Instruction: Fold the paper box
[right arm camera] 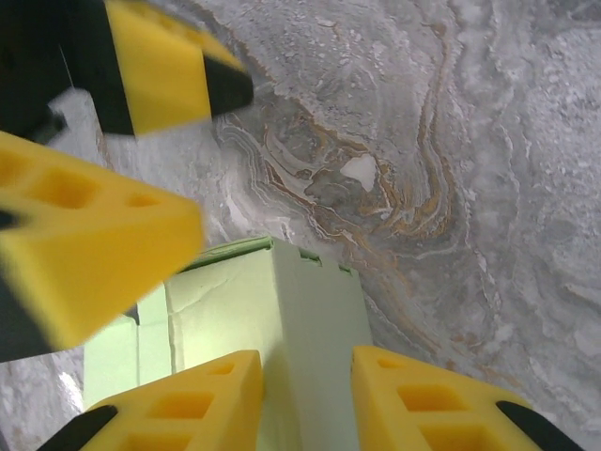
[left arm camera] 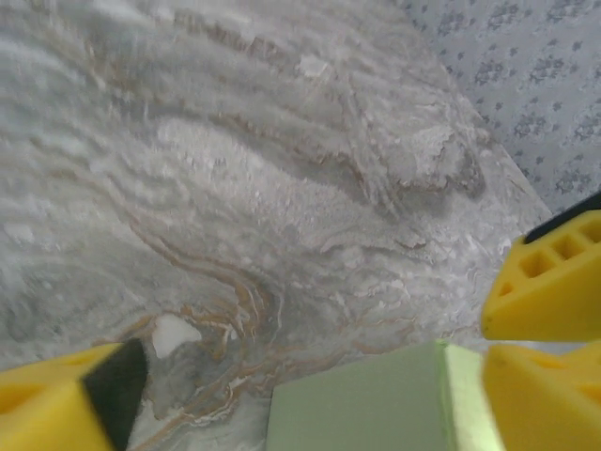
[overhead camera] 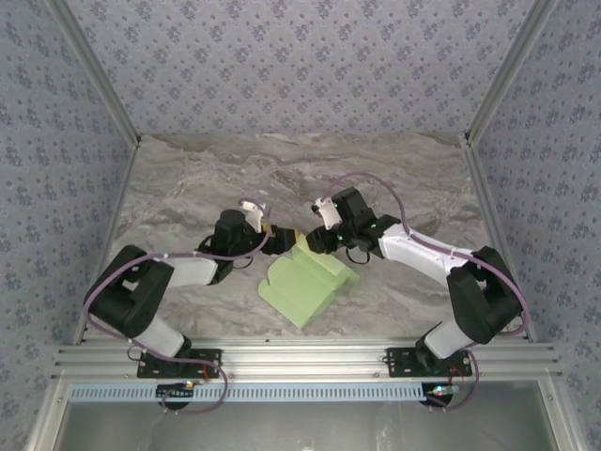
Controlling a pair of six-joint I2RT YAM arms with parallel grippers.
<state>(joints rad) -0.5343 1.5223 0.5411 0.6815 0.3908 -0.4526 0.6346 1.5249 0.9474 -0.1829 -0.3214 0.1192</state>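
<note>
Left hand (left arm camera: 310, 376) gapes, empty; box (overhead camera: 305, 282) wall between right hand (right arm camera: 305, 376) fingers, grip unclear. Light, floppy card: pinch flaps.

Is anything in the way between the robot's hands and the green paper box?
No, nothing visible is in the way. The right gripper has its fingers on either side of a raised part of the paper box, and the left gripper is open right at the box's edge.
</note>
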